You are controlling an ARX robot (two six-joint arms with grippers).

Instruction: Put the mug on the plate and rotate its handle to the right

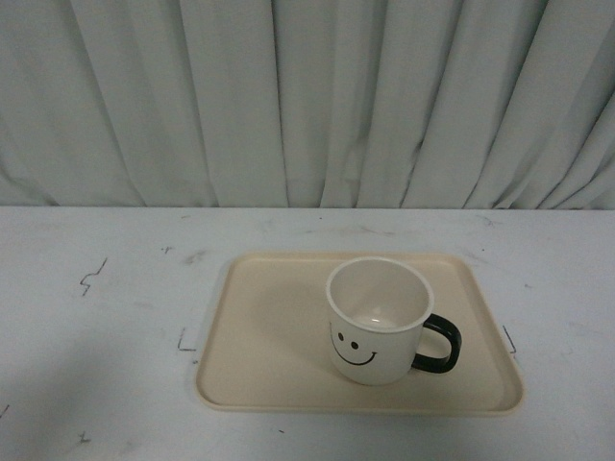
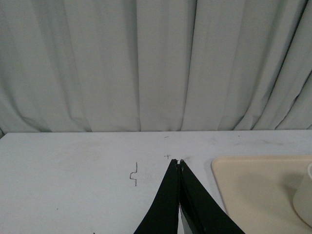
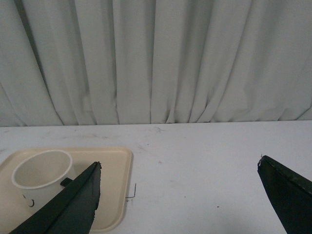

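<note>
Mug standing upright on the plate, in its near right part, with the handle pointing to the robot's right. Judged from this, both steps of the task look done. Any correction would call only for a small twist of the mug, without sliding it off the plate. The mug is cream-white and wide, empty inside, with a black smiley face on the side toward the front camera and a thick dark loop handle (almost black against the pale body). The plate is a flat beige rectangle with rounded corners and a low rim, lying on the white, scuffed bench before a pale curtain. Neither arm shows in the front view. In the left wrist view the left pincer has its tips together, holding nothing, above the bench beside the plate. In the right wrist view the right pincer is spread wide and empty, apart from the mug.
</note>
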